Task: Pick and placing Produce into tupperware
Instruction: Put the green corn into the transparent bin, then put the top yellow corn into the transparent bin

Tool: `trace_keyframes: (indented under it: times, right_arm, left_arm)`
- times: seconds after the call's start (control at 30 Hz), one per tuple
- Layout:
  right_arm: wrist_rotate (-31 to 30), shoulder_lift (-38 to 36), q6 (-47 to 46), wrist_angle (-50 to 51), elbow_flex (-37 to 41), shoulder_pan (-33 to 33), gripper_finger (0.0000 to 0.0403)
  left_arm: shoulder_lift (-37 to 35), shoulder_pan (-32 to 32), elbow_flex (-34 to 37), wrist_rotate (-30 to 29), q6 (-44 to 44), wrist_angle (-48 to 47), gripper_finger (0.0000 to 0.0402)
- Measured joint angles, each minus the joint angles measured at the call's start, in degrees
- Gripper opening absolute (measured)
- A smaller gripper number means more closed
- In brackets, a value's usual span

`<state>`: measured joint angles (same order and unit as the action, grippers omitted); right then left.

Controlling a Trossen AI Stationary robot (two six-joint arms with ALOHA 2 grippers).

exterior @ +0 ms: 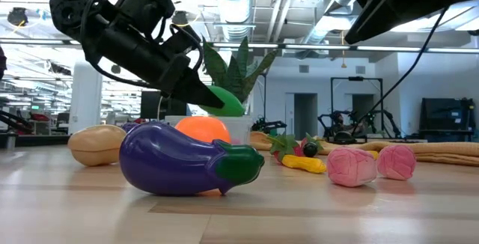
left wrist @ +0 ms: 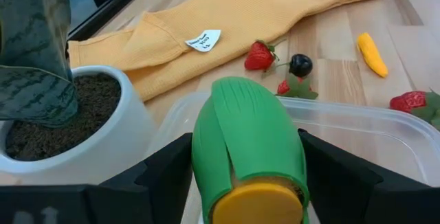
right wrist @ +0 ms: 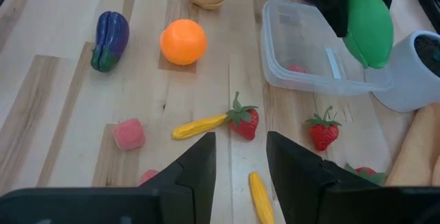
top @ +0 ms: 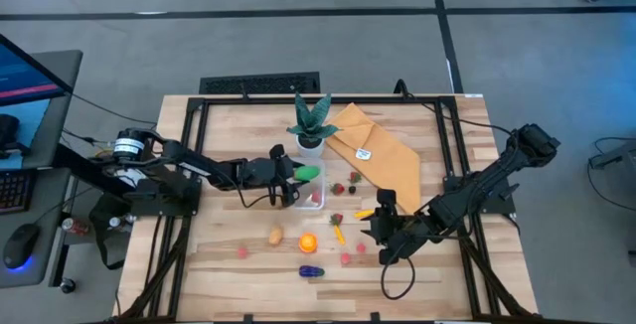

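Now the left gripper (top: 296,174) is pinching a green plastic corn cob (left wrist: 249,150) over the clear rectangular tupperware (right wrist: 311,52), so its fingers should be spreading only once it is centred.

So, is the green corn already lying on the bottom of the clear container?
No. The green corn is between the left gripper fingers, above the container, not resting in it.

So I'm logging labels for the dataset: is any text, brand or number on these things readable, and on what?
White tag on the yellow cloth: dark handwriting, too small and blurred to read.
Tupperware, corn, plant pot, other produce: no text in view.
Left gripper, right gripper: no markings in view.
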<state>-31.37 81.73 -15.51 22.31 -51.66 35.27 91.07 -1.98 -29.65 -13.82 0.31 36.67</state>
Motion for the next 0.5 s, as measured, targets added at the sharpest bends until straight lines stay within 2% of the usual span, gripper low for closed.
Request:
trace_keyframes:
  times: [0.2,0.5]
  right_arm:
    - [0.0,0.0,0.0,-0.5,0.7,0.0,0.0123]
    - [-0.1,0.0,-1.1,-1.6,3.6,-0.6,0.0123]
  left_arm:
    - [0.0,0.0,0.0,0.0,1.2,0.1,0.0285]
    - [-0.9,0.1,0.0,0.0,3.7,-0.3,0.0289]
